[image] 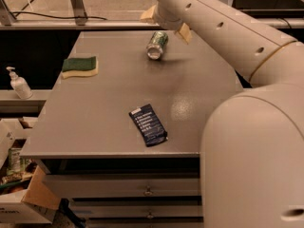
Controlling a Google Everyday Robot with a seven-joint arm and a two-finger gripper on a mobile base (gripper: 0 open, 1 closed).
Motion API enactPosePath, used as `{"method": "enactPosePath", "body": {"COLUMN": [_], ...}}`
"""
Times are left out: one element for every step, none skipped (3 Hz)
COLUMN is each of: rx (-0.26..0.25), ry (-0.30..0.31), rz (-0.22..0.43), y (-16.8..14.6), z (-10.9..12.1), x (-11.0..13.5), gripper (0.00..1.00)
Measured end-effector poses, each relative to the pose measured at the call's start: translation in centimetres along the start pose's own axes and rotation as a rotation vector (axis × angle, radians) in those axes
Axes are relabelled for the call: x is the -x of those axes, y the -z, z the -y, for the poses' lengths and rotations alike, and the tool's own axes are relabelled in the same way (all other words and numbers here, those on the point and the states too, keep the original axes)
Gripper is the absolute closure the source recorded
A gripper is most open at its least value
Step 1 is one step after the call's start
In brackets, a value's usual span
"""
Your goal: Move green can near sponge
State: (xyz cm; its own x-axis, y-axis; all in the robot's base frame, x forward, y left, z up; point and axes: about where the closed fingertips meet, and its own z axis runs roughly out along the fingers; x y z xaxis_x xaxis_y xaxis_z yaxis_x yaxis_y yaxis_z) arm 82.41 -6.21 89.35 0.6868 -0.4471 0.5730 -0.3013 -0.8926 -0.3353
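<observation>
The green can (156, 44) lies on its side at the far middle of the grey table (109, 108), its silver end facing me. The sponge (80, 66), dark green over pale yellow, lies flat at the far left of the table, well apart from the can. My gripper (166, 23) hangs just behind and above the can, open, with one tan finger (148, 14) to the can's left and the other finger (184, 32) to its right. It holds nothing. My white arm fills the right side of the view.
A flat dark blue snack wrapper (148, 125) lies near the table's front edge. A soap pump bottle (19, 84) stands on a ledge to the left. Cardboard boxes (23, 198) sit on the floor at lower left. Drawers (147, 191) are under the tabletop.
</observation>
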Motion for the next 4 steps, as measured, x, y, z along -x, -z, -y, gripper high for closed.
{"method": "enactPosePath", "body": {"rx": [0.058,0.099,0.116,0.123], "ry": [0.02,0.023,0.026,0.039], "rz": [-0.004,0.008,0.037,0.072], "y": [-2.0,-3.3,-4.0,-4.4], "z": [-0.8,-1.8,-2.2,-2.0], "x": [-0.1,0.3,1.4,3.0], "gripper": [0.0,0.0,0.0,0.16]}}
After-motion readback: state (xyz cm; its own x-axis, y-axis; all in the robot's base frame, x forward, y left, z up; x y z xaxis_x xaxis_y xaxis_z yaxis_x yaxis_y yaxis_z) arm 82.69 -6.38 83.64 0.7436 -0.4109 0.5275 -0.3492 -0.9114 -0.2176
